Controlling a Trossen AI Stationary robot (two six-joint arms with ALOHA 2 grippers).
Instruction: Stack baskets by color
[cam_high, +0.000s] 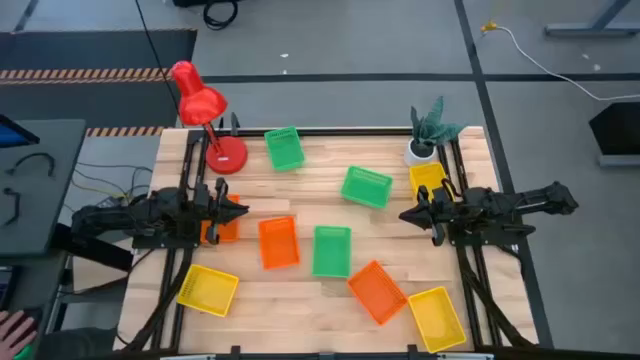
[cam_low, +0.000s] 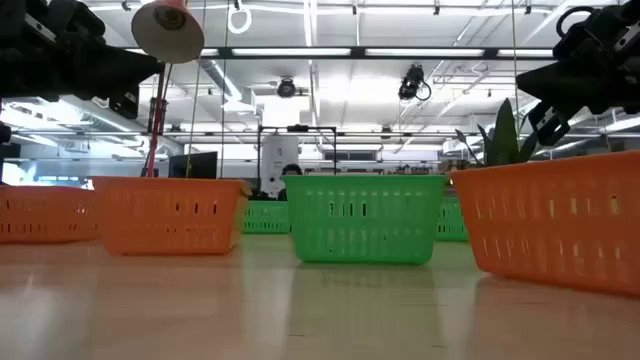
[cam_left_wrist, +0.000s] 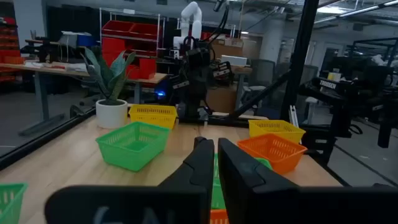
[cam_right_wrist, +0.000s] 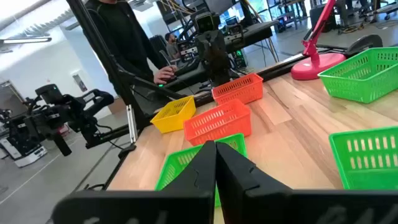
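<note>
Nine baskets lie scattered singly on the wooden table. The green ones are at the far left (cam_high: 284, 148), the far middle (cam_high: 366, 187) and the centre (cam_high: 331, 250). Orange ones sit at centre left (cam_high: 278, 243), near the middle front (cam_high: 376, 291), and partly under my left arm (cam_high: 222, 228). Yellow ones rest at the near left (cam_high: 207, 289), the near right (cam_high: 436, 317) and by the plant pot (cam_high: 427, 177). My left gripper (cam_high: 236, 207) hovers shut at the left and points right. My right gripper (cam_high: 407, 214) hovers shut at the right and points left. Neither holds anything.
A red desk lamp (cam_high: 205, 120) stands at the far left corner and a white plant pot (cam_high: 421, 150) at the far right. Black frame rails run along the table's left and right sides. A person stands beyond the table's left side (cam_right_wrist: 124, 37).
</note>
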